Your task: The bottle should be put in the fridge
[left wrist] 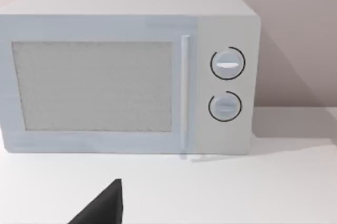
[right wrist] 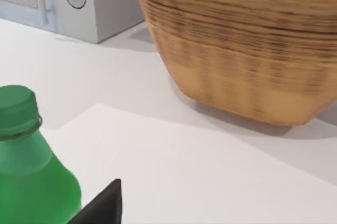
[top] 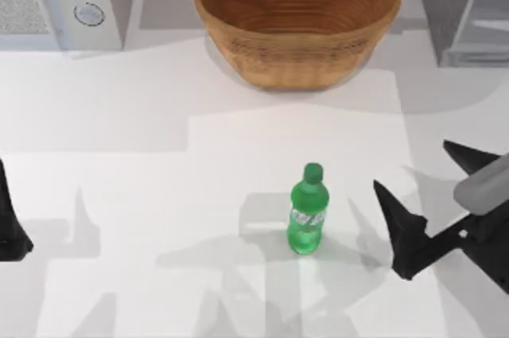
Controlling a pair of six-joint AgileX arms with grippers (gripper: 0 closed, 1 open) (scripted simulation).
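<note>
The small see-through green plastic bottle point(top: 306, 215) with its green screw cap stands up straight on the white table point(top: 159, 179), just beside the near finger point(top: 400, 227) of the right gripper point(top: 429, 187), outside the gap and not touching it. That gripper's two black pointy fingers are spread wide apart and hold nothing. Farther off are the big round woven brown basket point(top: 298, 20) and, past the far finger, the dark grey fridge point(top: 465, 8) with its pale glassy door, while the left gripper point(top: 12, 227) sits parked at the table's left edge, facing the light grey box with two round knobs point(left wrist: 126, 74), and I cannot tell how its fingers stand.
</note>
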